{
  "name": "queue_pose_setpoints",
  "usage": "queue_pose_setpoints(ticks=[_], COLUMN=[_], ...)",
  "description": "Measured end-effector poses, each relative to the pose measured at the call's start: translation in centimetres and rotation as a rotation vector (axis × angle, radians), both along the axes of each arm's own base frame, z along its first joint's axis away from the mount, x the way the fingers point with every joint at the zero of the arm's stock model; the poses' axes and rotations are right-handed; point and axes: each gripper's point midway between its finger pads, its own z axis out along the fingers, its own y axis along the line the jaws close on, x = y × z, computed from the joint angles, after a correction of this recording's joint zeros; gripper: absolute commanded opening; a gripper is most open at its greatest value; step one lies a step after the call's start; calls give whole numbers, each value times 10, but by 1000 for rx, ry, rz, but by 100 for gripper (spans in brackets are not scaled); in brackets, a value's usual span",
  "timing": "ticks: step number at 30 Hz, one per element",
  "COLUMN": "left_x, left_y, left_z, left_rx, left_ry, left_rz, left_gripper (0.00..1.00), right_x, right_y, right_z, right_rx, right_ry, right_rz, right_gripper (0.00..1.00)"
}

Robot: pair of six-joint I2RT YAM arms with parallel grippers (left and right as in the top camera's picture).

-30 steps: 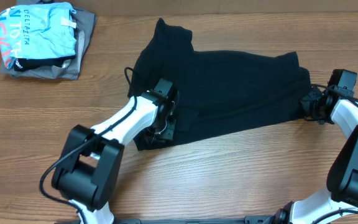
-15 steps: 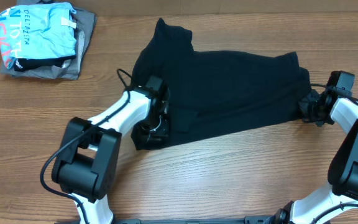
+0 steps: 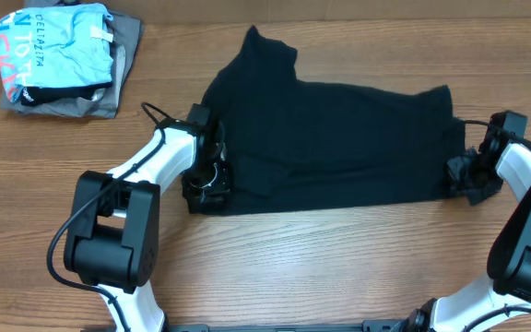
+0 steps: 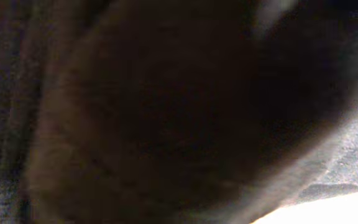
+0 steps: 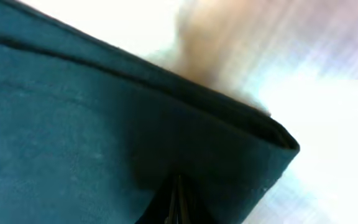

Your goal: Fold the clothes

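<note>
Black T-shirt (image 3: pixel 330 138) lies spread across centre frame. Right gripper (image 3: pixel 461 177) is clamped on its right edge. Left gripper (image 3: pixel 206 184) sits at its lower-left corner, nearly shut. Judged step: stretching flat. Next move needs both corners secured before folding.

We note that the left gripper (image 3: pixel 206 183) now sits further left than a second ago, and its arm is swung left with it. The near left corner of the black T-shirt (image 3: pixel 339 138) lies further left as well, under that gripper, so the cloth is spread wider and flatter. The near hem, slanted before, now runs almost level. The right gripper (image 3: pixel 462 178) is slightly nearer than before, and the right edge of the shirt with it. The far peak of the shirt stands slightly further right.
</note>
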Motion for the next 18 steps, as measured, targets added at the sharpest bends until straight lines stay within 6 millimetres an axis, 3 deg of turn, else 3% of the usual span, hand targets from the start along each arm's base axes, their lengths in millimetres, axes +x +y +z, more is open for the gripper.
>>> queue_pose_setpoints(ticks=[8, 14, 15, 18], left_x=[-24, -32, -31, -31], left_y=[23, 38, 41, 51], left_z=[0, 0, 1, 9], left_rx=[83, 172, 191, 243], left_ry=[120, 149, 140, 108], left_rz=[51, 79, 83, 97], left_gripper=[4, 4, 5, 21], right_x=[-50, -61, -62, -64], right_y=[-8, -22, -24, -27], right_z=[2, 14, 19, 36], right_rx=[-65, -156, -169, -203], right_ry=[181, 202, 196, 172], right_rz=[-109, -150, -155, -165], right_gripper=[4, 4, 4, 4])
